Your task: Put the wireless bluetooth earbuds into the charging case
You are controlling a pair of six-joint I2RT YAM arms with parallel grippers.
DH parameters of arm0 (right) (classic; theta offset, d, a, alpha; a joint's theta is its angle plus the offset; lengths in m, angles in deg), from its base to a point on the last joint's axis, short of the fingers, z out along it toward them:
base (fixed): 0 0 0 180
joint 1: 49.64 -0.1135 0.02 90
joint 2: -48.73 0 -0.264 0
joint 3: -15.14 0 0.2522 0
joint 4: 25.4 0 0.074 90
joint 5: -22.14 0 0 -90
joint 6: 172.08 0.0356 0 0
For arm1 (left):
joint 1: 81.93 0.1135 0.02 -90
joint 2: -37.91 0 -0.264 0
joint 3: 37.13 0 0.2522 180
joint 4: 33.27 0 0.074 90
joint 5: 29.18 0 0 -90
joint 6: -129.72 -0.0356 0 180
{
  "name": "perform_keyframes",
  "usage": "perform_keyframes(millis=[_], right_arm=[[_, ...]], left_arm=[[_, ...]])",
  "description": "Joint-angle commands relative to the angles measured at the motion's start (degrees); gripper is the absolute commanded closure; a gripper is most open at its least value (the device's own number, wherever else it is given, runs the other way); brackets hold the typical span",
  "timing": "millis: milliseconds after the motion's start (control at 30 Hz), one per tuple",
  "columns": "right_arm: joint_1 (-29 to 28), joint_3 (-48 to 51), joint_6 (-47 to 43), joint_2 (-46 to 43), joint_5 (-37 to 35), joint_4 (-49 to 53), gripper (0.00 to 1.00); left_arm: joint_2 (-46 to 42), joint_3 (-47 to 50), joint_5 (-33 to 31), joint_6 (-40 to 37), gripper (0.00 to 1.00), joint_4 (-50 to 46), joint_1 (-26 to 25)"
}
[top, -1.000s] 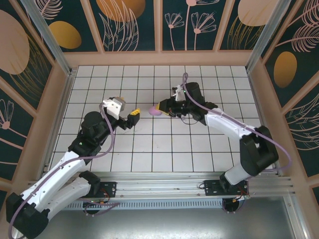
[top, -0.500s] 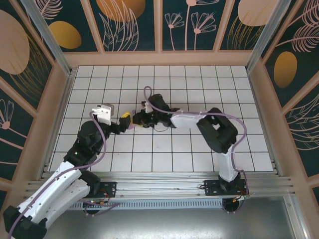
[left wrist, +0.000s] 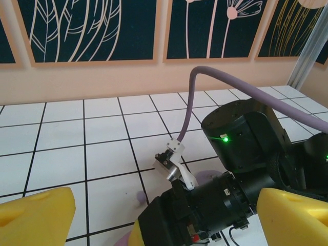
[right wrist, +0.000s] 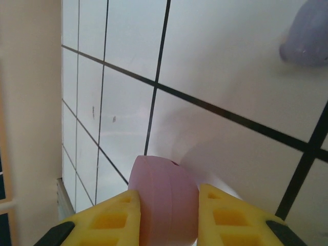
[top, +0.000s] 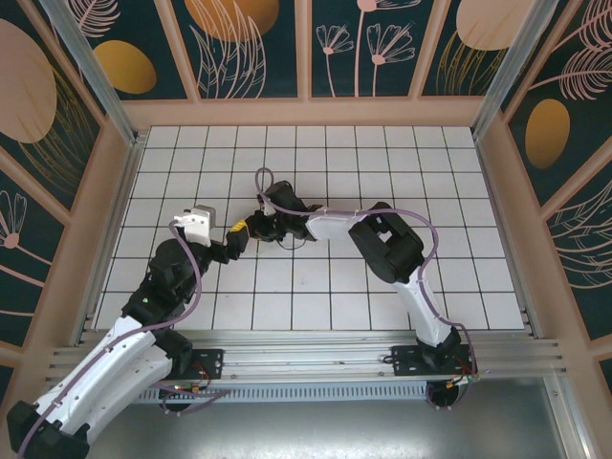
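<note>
My right gripper [right wrist: 168, 215] is shut on the pink charging case [right wrist: 166, 205], gripping it by its two sides just above the tiled floor. In the top view this gripper [top: 247, 228] has reached far left and sits right in front of my left gripper [top: 232, 241]. My left gripper [left wrist: 164, 225] is open, and the right arm's black wrist [left wrist: 241, 169] shows between its yellow fingers [left wrist: 36, 215]. One small pale purple earbud [left wrist: 139, 196] lies on a tile just beyond the right wrist. A blurred purple lump [right wrist: 307, 33] lies on the floor ahead of the case; I cannot tell what it is.
The white tiled floor [top: 382, 163] is fenced by wooden walls with dark leaf panels [top: 249, 48]. The right arm's purple cable [left wrist: 192, 97] arches over the tiles. A pale purple patch [left wrist: 205, 177] peeks out behind the right wrist. The two arms crowd the left-centre tiles.
The right arm has swung far left across the floor with the case, up to the left gripper. The left gripper has drawn back a little and opened slightly wider.
</note>
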Motion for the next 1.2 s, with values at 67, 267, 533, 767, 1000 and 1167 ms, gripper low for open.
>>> perform_keyframes(millis=[67, 267, 533, 767, 1000, 1167], right_arm=[[-0.99, -2.45, -4.97, 0.79, -4.22, 5.55, 0.74], [-1.28, -2.51, -6.44, -0.39, -5.79, 8.07, 0.60], [-1.58, -2.86, -8.37, -5.14, -8.47, 12.69, 0.56], [-0.98, -2.24, -11.16, -11.94, -9.42, 15.84, 0.54], [6.03, 1.82, -23.22, -18.56, -7.92, 20.08, 0.54], [13.48, 3.11, -35.82, -19.34, -3.39, 25.05, 0.50]], left_arm=[[0.23, 0.21, -0.59, 0.34, 0.09, 0.97, 0.16], [0.04, -0.04, -0.72, 0.08, 0.09, 0.61, 0.16], [-0.07, -0.40, -0.71, -0.37, 0.09, 0.26, 0.09], [0.63, -1.37, 0.32, -0.55, 0.09, 0.40, 0.09], [3.35, -1.97, 9.55, -2.49, 0.07, 2.55, 0.17], [9.47, -3.11, 21.84, -1.88, 0.05, 5.42, 0.12]])
